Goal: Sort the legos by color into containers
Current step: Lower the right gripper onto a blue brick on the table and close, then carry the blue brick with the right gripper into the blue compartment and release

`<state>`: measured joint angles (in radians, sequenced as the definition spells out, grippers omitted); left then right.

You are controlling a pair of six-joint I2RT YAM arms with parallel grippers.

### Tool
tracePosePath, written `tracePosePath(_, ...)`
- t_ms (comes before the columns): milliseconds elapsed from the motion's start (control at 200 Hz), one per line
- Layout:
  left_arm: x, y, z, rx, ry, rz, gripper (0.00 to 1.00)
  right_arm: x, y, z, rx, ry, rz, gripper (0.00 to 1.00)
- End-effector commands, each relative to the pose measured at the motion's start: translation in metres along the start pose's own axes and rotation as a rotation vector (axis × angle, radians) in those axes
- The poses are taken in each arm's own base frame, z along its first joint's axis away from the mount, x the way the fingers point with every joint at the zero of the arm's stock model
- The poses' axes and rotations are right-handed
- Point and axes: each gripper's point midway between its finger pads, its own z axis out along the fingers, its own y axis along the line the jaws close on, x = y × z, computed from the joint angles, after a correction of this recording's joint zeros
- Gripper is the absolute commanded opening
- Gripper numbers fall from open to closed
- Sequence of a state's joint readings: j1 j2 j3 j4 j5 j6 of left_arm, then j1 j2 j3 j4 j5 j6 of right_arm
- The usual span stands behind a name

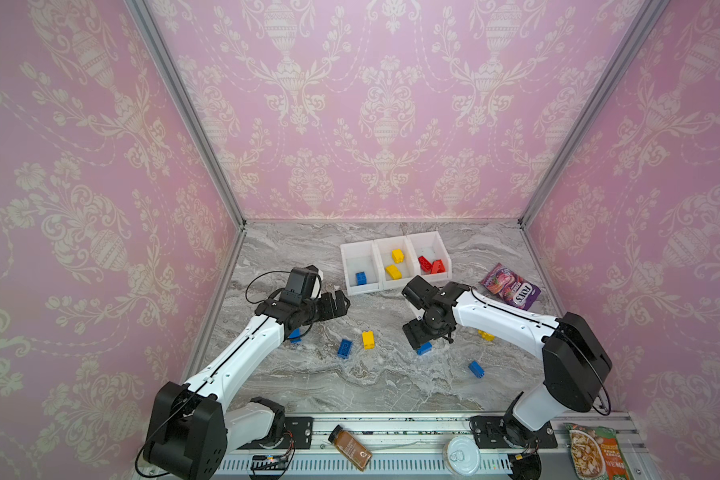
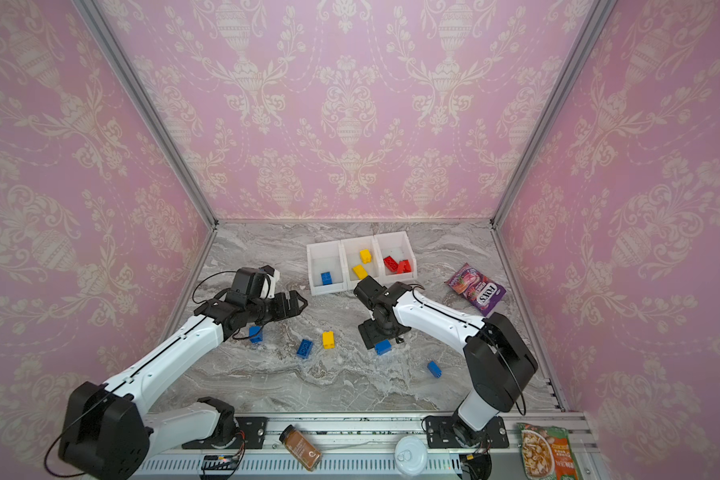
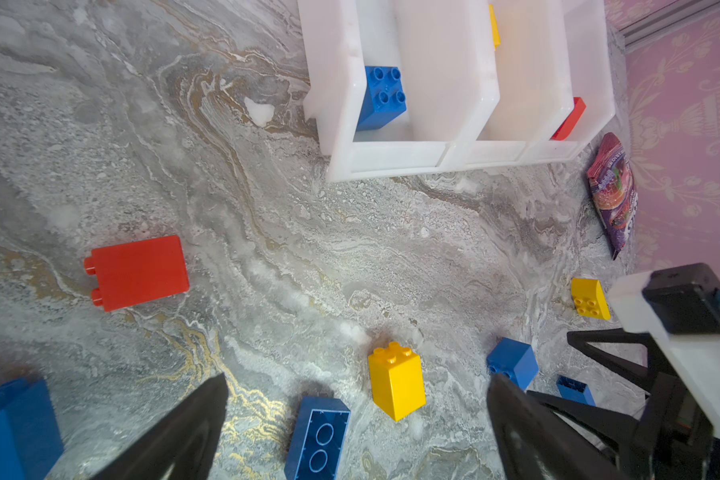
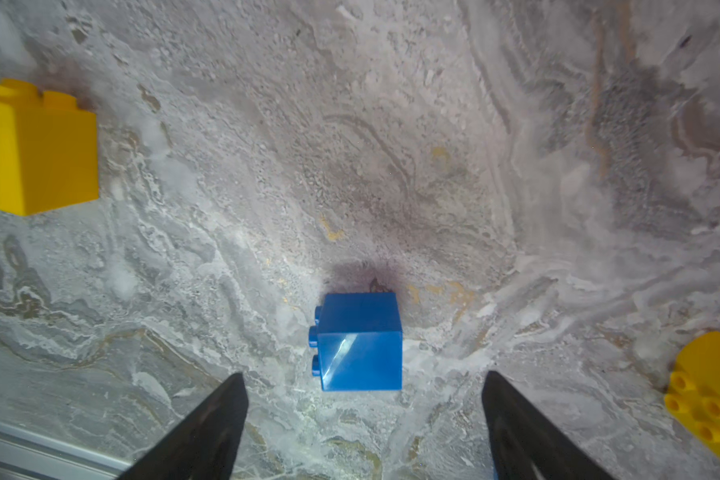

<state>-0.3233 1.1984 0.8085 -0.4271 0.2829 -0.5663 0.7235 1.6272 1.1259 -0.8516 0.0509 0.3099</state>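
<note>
The three white containers (image 1: 364, 289) (image 2: 329, 289) stand in a row at the back. Their left bin holds a blue lego (image 1: 361, 278), the middle two yellow ones (image 1: 393, 272), the right red ones (image 1: 431, 265). Loose legos lie on the marble: blue (image 1: 344, 348), yellow (image 1: 368, 339), blue (image 1: 476, 368). My right gripper (image 4: 364, 411) (image 1: 415, 341) points down, open, with a blue lego (image 4: 360, 343) (image 1: 424, 348) just ahead of its fingertips. My left gripper (image 3: 358, 384) (image 1: 336, 305) hovers open and empty. A red lego (image 3: 138, 272) lies on the table in the left wrist view.
A purple candy bag (image 1: 511, 286) lies at the right wall. Partly under my arms are a blue lego (image 1: 294, 335) and a yellow lego (image 1: 486, 335). On the front rail lie a spice jar (image 1: 350, 446), a can (image 1: 461, 455) and a snack packet (image 1: 595, 451).
</note>
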Motion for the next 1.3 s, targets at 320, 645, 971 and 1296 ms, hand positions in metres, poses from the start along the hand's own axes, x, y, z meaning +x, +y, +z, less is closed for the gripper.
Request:
tracePosePath(320, 0.002, 0.002, 0.000, 0.002, 0.014, -0.002, 0.99, 0.007, -0.004, 0.031, 0.065, 0.054, -0.054, 0.79)
tracePosePath(645, 0.005, 0.004, 0.000, -0.002, 0.017, -0.008, 0.99, 0.006, -0.001, 0.045, 0.066, 0.060, -0.049, 0.59)
tracePosePath(971, 0.006, 0.004, 0.000, -0.001, 0.016, -0.010, 0.99, 0.010, -0.004, 0.048, 0.085, 0.073, -0.050, 0.48)
tracePosePath(1296, 0.006, 0.004, -0.001, 0.001, 0.013, -0.008, 0.99, 0.004, 0.001, 0.033, 0.063, 0.041, -0.036, 0.47)
